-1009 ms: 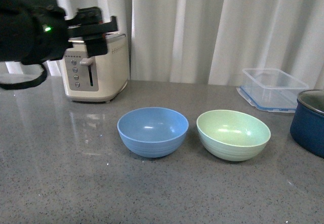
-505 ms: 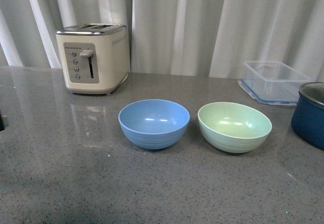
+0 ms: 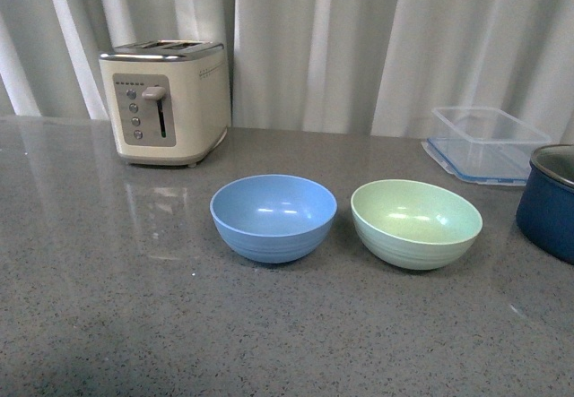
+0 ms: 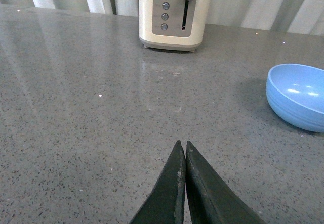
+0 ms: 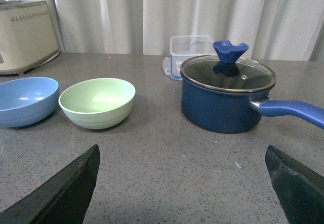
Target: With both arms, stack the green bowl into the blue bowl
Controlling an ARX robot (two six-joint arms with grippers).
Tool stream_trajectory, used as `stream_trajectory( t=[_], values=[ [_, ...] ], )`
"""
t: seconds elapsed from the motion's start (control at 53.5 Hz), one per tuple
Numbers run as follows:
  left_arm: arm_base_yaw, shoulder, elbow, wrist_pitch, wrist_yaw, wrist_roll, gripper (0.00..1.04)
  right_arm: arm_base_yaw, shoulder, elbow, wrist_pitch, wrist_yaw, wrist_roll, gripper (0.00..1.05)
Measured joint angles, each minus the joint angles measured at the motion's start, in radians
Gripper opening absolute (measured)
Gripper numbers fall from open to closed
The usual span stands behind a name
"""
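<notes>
Grey speckled counter (image 3: 108,307) before white curtains (image 3: 314,47); blue bowl (image 3: 273,217) and green bowl (image 3: 416,222) side by side, upright, just apart; left gripper (image 4: 182,144) pressed closed, empty; right gripper (image 5: 182,147) spread wide, empty.

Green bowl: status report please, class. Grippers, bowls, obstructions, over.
Left gripper shut, empty. Right gripper open, empty. Green bowl beside blue bowl, unstacked. Nothing between them.
</notes>
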Motion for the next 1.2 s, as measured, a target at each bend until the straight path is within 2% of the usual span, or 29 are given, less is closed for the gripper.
stream_trajectory(
  t=[0.168,0.262,0.729,1.196],
  values=[
    [0.0,-0.117,-0.044,-0.074,0.003,0.0,0.04,0.0,0.0,0.0,0.0,0.0,0.0,0.95],
    [0.0,-0.146,-0.092,-0.047,0.004,0.0,0.04,0.0,0.0,0.0,0.0,0.0,0.0,0.95],
    [0.0,-0.431,-0.097,-0.31,0.005,0.0,0.04,0.0,0.0,0.0,0.0,0.0,0.0,0.95],
    [0.0,-0.638,-0.097,-0.507,0.006,0.0,0.04,0.0,0.0,0.0,0.0,0.0,0.0,0.95]
  ],
)
